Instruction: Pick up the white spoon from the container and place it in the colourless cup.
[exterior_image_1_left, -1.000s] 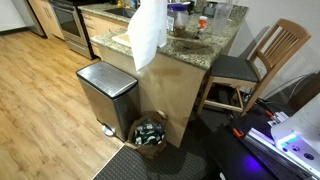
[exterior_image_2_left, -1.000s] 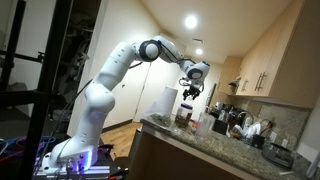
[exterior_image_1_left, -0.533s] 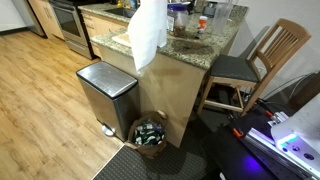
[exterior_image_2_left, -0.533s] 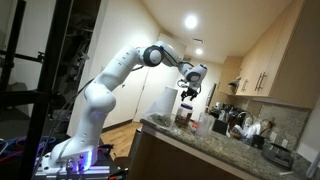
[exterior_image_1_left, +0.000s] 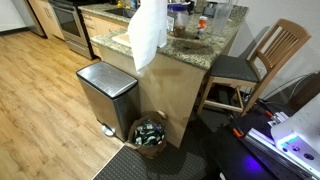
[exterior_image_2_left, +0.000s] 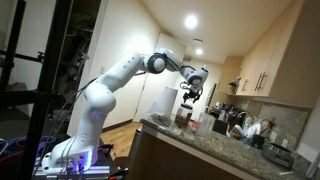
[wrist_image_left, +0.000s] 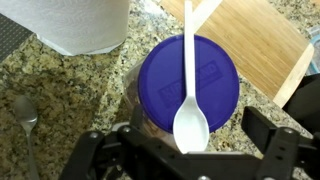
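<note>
Handle of white spoon (wrist_image_left: 188, 80) cut off at top edge | end effector (wrist_image_left: 188, 150) jaws spread wide, empty

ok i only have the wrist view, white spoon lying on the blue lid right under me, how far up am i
observer: in an exterior view the gripper hangs clear above the container, with a visible gap between them and nothing touching.
operator: what else is up there past my frame
observer: more items stand further along the counter, under the wall cabinets; they are too small to tell what they are.
operator: anything below the edge if i drop it
observer: a steel trash bin stands on the floor against that counter's side.
</note>
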